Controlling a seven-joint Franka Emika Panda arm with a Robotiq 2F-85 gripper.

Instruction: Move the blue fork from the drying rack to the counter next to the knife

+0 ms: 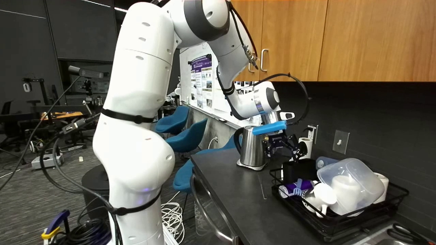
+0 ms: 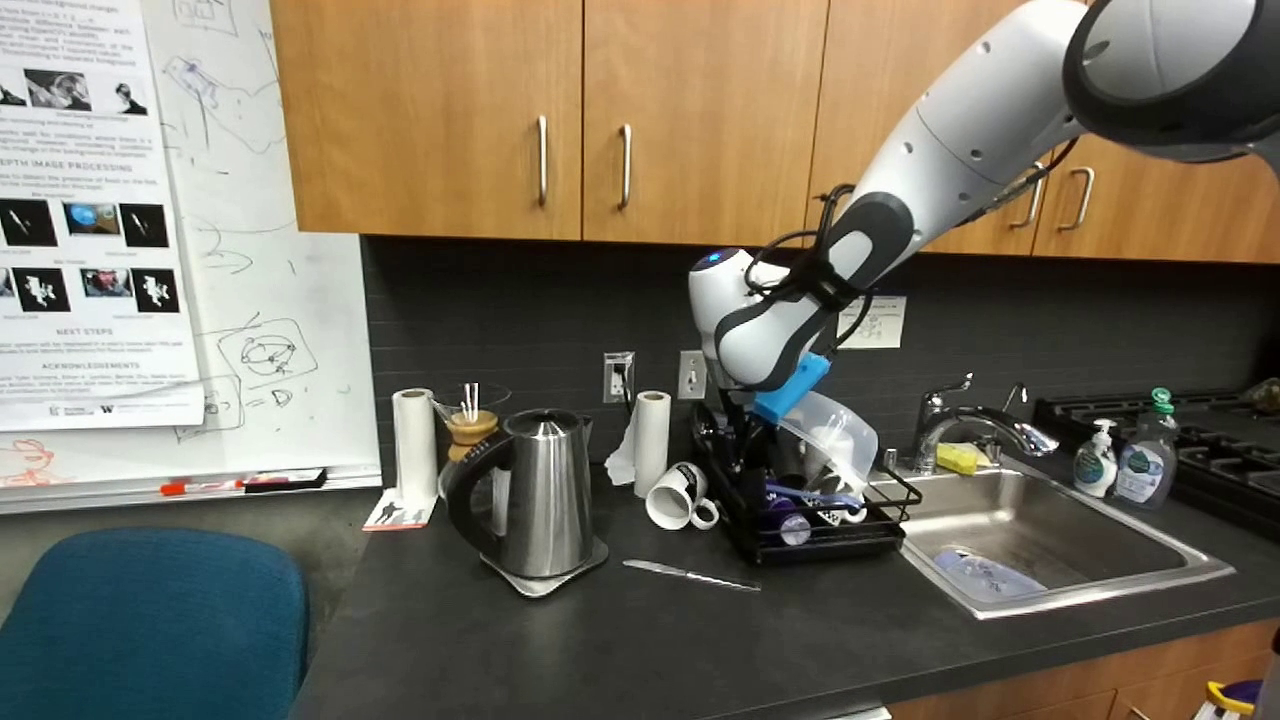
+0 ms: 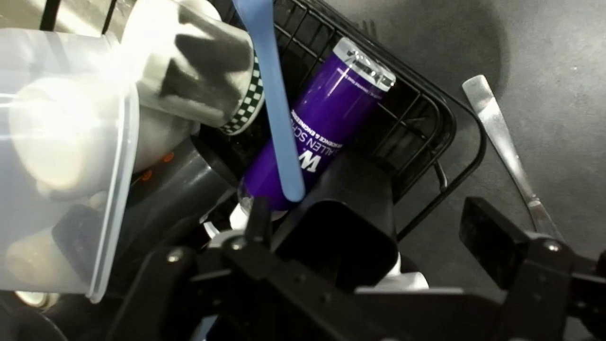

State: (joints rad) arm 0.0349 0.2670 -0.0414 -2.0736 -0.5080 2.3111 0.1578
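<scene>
The blue fork lies in the black drying rack [image 1: 327,232], across a purple bottle. It shows in both exterior views, as the fork [image 1: 298,188] and its handle [image 2: 815,497]. In the wrist view its handle [image 3: 279,118] crosses the bottle; its tines are out of view. The silver knife [image 2: 690,574] lies on the dark counter [image 2: 600,650] beside the rack; the knife also shows in the wrist view [image 3: 506,142]. My gripper [image 3: 374,228] is open and empty above the rack's end, over a black holder. The fork handle's end is near the left finger, not between the fingers.
The purple bottle [image 3: 322,118], black holder [image 3: 350,184], checkered cup [image 3: 203,71] and clear plastic tub [image 3: 61,166] crowd the rack. A steel kettle [image 2: 548,495], white mug [image 2: 672,500] and paper roll [image 2: 652,440] stand nearby. A sink [image 2: 1080,530] adjoins the rack. Cabinets hang above.
</scene>
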